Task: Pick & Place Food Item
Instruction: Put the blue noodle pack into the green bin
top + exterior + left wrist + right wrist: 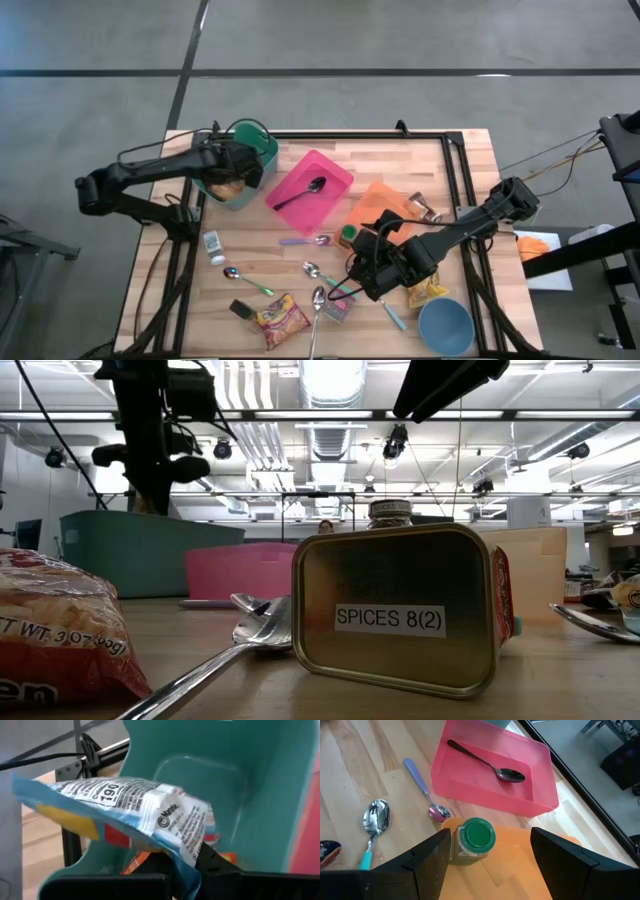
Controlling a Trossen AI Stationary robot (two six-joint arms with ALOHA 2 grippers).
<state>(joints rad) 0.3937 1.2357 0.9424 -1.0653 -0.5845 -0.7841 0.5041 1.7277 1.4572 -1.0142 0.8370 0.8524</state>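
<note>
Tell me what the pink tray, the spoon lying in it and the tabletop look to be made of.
Pink tray: likely plastic, smooth, matte, evenly coloured with rounded corners. Spoon in it: apparently metal, dark and glossy, its bowl catching highlights. Tabletop: wood, pale, with visible grain and joined strips like butcher block.

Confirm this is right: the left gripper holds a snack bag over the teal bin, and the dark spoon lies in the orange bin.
One detail is wrong. The left gripper does hold the snack bag over the teal bin, but the dark spoon lies in the pink bin, not the orange one, as the high view shows.
</note>
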